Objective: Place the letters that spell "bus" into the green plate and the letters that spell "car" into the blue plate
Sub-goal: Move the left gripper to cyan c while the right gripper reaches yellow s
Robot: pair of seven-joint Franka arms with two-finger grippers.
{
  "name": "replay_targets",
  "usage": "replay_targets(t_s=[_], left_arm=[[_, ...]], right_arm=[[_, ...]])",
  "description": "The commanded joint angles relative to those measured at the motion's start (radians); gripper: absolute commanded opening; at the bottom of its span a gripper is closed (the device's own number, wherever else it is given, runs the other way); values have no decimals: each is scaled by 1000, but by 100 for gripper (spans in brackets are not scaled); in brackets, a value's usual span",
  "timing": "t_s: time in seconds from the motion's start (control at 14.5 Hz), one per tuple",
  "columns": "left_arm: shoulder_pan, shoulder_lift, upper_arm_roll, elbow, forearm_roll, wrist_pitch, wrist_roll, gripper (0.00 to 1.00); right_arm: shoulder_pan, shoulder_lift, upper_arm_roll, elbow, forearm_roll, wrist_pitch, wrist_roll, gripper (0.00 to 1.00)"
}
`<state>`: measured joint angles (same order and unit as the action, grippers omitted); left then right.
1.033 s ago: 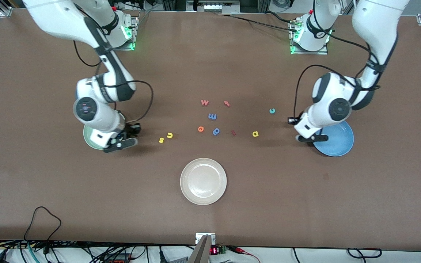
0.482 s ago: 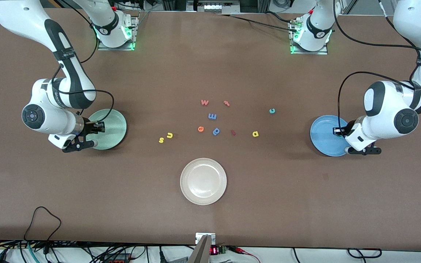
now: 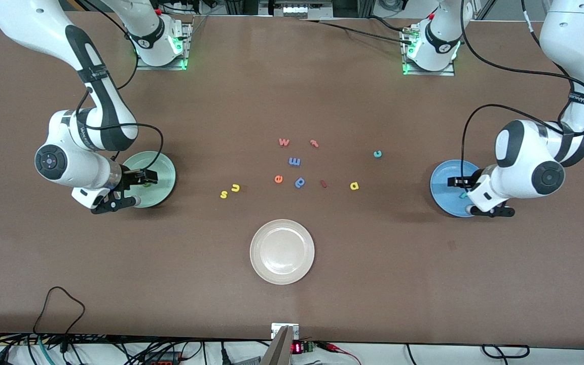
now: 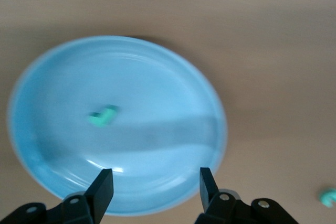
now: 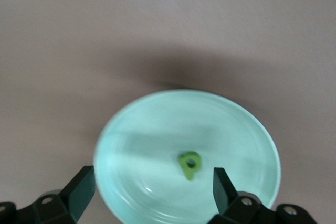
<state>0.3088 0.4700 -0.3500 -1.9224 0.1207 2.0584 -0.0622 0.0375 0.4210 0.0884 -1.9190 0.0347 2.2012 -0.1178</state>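
Note:
The pale green plate [image 3: 162, 170] lies toward the right arm's end of the table. A green b [image 3: 146, 184] lies loose in it. My right gripper [image 3: 132, 190] hangs open over this plate [image 5: 157, 129], empty, with the b [image 5: 189, 164] below its fingers [image 5: 153, 179]. The blue plate [image 3: 444, 185] lies toward the left arm's end and holds a teal r [image 4: 103, 116]. Over the blue plate [image 4: 173, 77] my left gripper [image 3: 469, 196] is open and empty [image 4: 156, 179]. On the table between the plates lie the yellow s [image 3: 224, 194], yellow u [image 3: 235, 188], yellow a [image 3: 354, 186] and teal c [image 3: 377, 153].
A cream plate [image 3: 282, 251] sits nearer the front camera than the letters. Other letters cluster mid-table: salmon w [image 3: 284, 142], a red letter [image 3: 315, 143], blue m [image 3: 295, 161], orange e [image 3: 278, 179], blue p [image 3: 300, 182], a dark red piece [image 3: 324, 184].
Both arms swung outward toward the table ends over their plates. Both grippers opened; the b now lies in the green plate and the r in the blue plate.

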Motion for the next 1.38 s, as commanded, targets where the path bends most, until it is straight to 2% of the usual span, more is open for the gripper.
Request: replay_targets(t_s=[0.0,0.14,0.34,0.55,0.76,0.96,1.24,1.31], left_arm=[[-5,-27,-113,-7,22,-67,-150,44],[-13,-2,-188,-26,20,-57,-234,43],[-36,22,-230,-47,16,-23,-301,42],[-66,27,-256,-165,16,144,-378,40],[-66,27,-273,-248,16,248,-421,41],[-62,25,-300,-276,16,276,-476,41],[-57,27,-302,-316,16,336,-481,42],[-57,29,-302,-328,16,356,-481,42]], right_arm=[[106,-10,1,69,13,-47,113,99],[150,18,1,122,14,-46,228,85],[214,62,1,172,13,-46,367,70],[255,116,1,187,10,-34,493,70],[298,182,-1,232,1,-18,584,69],[324,220,-3,253,2,-15,616,68],[328,240,-3,259,2,8,627,60],[331,245,-3,258,2,27,627,54]])
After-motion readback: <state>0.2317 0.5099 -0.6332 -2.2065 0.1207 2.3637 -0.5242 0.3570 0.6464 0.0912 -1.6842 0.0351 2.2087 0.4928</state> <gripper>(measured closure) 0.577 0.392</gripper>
